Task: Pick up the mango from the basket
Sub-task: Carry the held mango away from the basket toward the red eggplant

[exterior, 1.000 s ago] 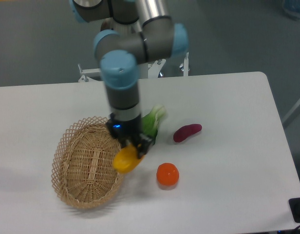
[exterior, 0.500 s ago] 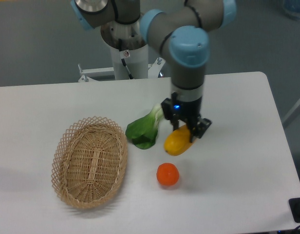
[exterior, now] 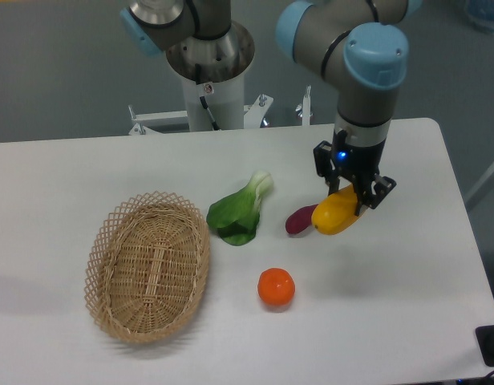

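Now mango (exterior: 334, 217) farther right, beyond basket (exterior: 147, 265)

Table (exterior: 111, 172): white top with rounded corners.
Basket (exterior: 147, 267): oval tan wicker, lying on the table at about 8 o'clock.
Leafy green (exterior: 239, 210): near the table's centre, just beside the basket's 2 o'clock rim.
Orange (exterior: 276, 287): round, at 6 o'clock from the leafy green.
Sweet potato (exterior: 297, 220): purple-red, at 3 o'clock from the leafy green, partly covered.
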Robot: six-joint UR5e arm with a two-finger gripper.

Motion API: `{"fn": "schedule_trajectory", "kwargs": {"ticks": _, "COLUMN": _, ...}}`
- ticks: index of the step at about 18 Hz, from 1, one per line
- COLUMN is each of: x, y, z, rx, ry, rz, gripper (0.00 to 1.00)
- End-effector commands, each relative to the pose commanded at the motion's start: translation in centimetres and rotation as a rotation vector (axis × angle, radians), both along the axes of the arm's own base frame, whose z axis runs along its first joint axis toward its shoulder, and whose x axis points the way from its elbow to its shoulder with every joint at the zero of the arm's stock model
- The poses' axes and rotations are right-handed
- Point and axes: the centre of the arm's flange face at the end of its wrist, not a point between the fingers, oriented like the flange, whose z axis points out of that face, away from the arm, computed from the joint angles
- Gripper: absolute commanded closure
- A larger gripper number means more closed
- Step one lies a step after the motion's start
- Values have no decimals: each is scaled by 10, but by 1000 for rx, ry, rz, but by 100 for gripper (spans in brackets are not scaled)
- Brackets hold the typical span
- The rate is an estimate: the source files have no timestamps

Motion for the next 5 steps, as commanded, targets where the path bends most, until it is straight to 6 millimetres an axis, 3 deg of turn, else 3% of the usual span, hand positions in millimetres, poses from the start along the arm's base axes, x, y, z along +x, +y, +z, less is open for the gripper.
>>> {"fn": "schedule_trajectory", "kwargs": {"ticks": 5, "x": 1, "y": 1, "z": 0, "rx": 4, "ry": -2, "rz": -1, "gripper": 44}}
